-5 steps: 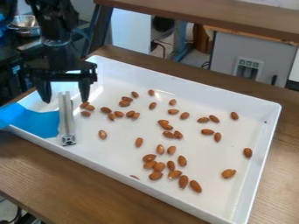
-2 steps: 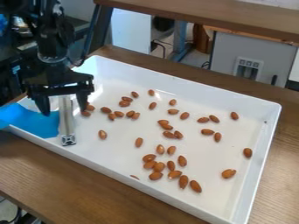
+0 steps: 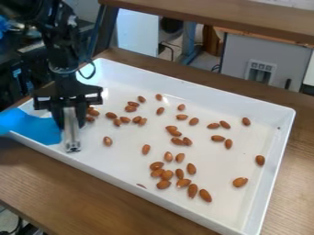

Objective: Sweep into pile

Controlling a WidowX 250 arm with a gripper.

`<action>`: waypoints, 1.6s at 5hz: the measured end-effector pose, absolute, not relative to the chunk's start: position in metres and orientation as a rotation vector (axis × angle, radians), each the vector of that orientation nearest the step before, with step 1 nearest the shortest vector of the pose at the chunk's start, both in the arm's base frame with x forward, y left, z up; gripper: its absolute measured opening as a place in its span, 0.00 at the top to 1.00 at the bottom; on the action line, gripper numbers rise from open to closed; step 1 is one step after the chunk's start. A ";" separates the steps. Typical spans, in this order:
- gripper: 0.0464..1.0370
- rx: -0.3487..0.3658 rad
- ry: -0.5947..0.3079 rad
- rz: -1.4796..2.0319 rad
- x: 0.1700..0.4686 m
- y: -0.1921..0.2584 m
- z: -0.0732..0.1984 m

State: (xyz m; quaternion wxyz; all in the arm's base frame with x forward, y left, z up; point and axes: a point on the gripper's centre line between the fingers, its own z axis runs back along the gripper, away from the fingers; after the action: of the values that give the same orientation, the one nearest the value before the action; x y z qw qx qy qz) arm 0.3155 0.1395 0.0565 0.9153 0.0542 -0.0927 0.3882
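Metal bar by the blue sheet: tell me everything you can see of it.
The metal bar is straight, slim and silvery, apparently grooved lengthwise, with a squared end showing dark recesses toward the camera. It is at the view's left, inside the white tray, with the blue sheet meeting its left side in the view. The hand is closed around its upper part. I cannot tell whether it lies flat or tilts.
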 end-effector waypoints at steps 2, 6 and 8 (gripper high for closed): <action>0.66 0.120 -0.191 0.805 0.332 0.131 0.057; 0.66 0.128 -0.211 0.647 0.361 0.047 0.054; 0.66 0.129 -0.206 0.609 0.376 -0.021 0.051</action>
State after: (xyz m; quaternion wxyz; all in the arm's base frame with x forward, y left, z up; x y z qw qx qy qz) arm 0.3763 -0.0208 0.0505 0.9467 0.0633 -0.1011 0.2991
